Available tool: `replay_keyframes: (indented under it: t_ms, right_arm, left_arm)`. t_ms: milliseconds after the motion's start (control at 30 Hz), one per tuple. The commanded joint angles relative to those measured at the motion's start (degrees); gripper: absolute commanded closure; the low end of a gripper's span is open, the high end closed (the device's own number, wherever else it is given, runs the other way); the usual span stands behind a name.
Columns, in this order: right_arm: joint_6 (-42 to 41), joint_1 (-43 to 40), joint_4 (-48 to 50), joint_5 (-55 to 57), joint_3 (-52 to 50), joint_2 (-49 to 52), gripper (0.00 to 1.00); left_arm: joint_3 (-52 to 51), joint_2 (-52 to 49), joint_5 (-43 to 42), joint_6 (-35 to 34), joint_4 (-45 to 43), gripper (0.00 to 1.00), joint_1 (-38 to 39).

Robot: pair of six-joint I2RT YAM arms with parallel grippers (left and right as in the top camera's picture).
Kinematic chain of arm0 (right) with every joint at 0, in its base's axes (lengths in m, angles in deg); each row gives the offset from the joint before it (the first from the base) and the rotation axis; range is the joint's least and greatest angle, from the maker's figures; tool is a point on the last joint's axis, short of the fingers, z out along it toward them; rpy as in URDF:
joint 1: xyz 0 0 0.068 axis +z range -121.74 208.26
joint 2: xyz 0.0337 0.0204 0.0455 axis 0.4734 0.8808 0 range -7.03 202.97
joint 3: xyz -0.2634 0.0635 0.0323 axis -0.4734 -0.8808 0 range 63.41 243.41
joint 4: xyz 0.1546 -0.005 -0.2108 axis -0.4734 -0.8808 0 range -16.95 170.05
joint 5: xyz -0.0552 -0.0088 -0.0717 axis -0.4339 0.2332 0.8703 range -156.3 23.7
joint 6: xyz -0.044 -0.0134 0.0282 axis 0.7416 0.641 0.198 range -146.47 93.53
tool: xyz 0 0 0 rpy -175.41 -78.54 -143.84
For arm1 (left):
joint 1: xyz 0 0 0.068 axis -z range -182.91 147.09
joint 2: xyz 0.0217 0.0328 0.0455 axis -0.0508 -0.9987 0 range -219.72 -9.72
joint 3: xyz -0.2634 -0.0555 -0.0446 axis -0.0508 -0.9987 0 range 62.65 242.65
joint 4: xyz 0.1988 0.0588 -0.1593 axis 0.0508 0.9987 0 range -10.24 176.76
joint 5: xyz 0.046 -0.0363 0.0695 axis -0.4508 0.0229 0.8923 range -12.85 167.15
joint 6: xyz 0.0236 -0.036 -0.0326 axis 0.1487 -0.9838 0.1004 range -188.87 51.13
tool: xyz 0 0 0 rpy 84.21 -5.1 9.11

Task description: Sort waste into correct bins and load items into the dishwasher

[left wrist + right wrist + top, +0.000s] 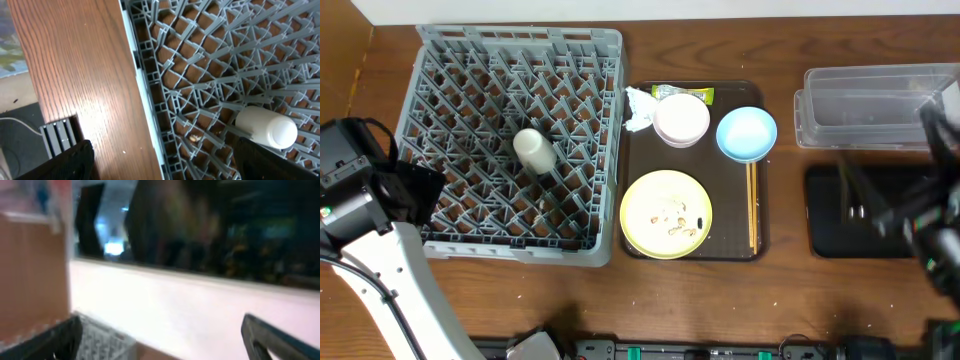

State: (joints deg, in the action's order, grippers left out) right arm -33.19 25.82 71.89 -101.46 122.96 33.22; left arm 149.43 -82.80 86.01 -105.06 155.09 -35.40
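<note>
At the far left of the overhead view, the left arm (360, 200) sits beside the large square grey plastic dish rack (610, 150), with its base cut off by the frame edge. The left gripper (162, 162) hangs over the rack's left rim. Only its two dark fingertips (75, 160) show, at the bottom corners of the left wrist view; they are spread wide and hold nothing. The small cream cup (533, 150) lies on its side among the rack's pegs, near the middle.

Just right of the rack is the dark brown flat tray (730, 190). At its top edge, the crumpled white paper napkin (640, 108) touches the pinkish-white bowl (681, 120), which hides part of the small yellow-green wrapper (685, 94). The light blue small bowl (747, 134) is beside it. Below sits the pale yellow round plate (666, 214) carrying loose beige food crumbs (680, 222). The thin wooden chopsticks (752, 205) lie along the tray's right side, too fine to tell apart as two.

Further right stand the clear rectangular plastic tub (870, 105) and, below it, the black rectangular shallow bin (830, 215). The right arm (930, 210) is motion-blurred and covers part of both. The right wrist view is smeared. The right gripper (160, 340) shows dark fingers at either lower corner, far apart with nothing between them.
</note>
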Motion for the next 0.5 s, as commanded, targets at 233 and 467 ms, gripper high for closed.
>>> replay_keyframes:
  t_ms: [233, 467]
  right_arm:
    - [32.3, 13.2, -64.0, 14.1, 59.2, 39.8, 0.01]
    - [37.4, 22.3, -78.3, 16.4, 67.1, 54.5, 0.01]
  left_arm:
    - [0.5, 0.2, -0.1, -0.1, 2.7, 0.05, -0.2]
    - [0.5, 0.2, -0.9, -0.1, 4.2, 0.05, -0.2]
